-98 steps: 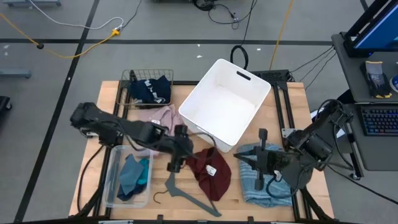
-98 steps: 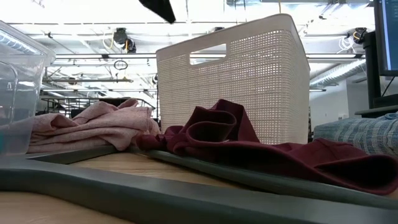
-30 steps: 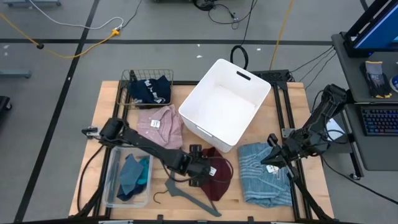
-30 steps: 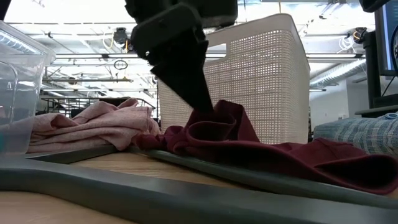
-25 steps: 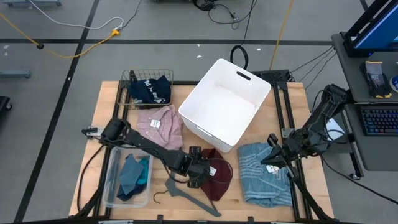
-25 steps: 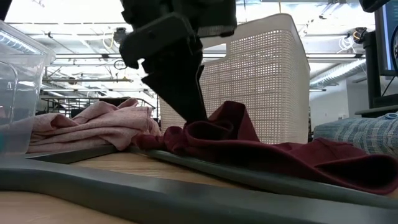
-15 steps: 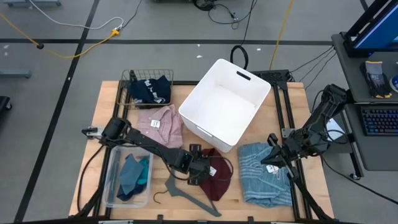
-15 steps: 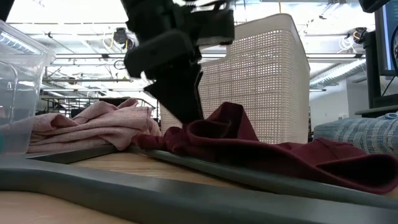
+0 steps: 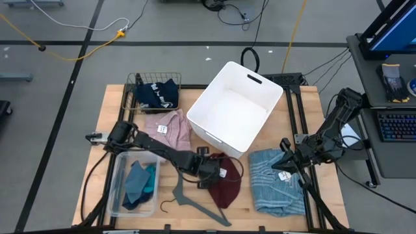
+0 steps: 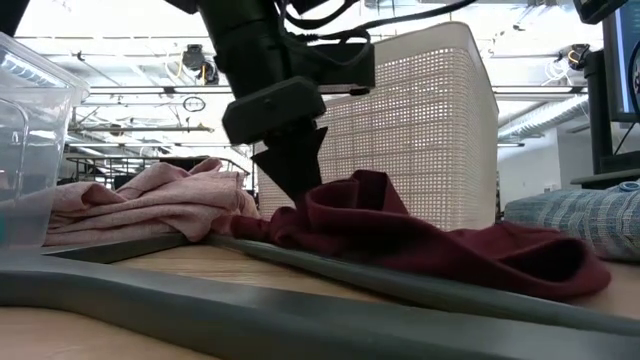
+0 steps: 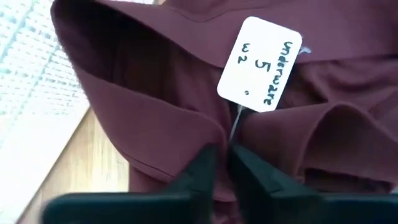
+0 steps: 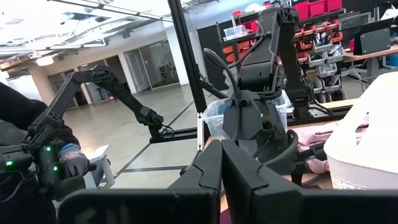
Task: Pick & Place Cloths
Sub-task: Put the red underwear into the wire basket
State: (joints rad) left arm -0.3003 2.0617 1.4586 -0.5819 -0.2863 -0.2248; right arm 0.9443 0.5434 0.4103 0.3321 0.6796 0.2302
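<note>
Left gripper (image 9: 209,171) pinched nearly shut on a fold of the maroon cloth (image 9: 224,188), near the table's middle, just 7 o'clock of the white bin (image 9: 235,108). Grip looks thin, beside the tag (image 11: 260,65); lift slowly, clear the grey hanger (image 9: 195,200). Right gripper (image 9: 284,170) parked closed, over the light-blue cloth (image 9: 276,192) at 3 o'clock.

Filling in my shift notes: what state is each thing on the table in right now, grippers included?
left gripper: shut on maroon cloth, by the bin.
right gripper: shut, empty, over the light-blue cloth.
maroon cloth: crumpled, pinched at a fold, on the table.
white bin: upright, empty.
pink cloth: bunched, untouched.
light-blue cloth: folded flat.
navy cloth: in the wire basket.
teal cloth: in the clear tub.
grey hanger: lying flat.
</note>
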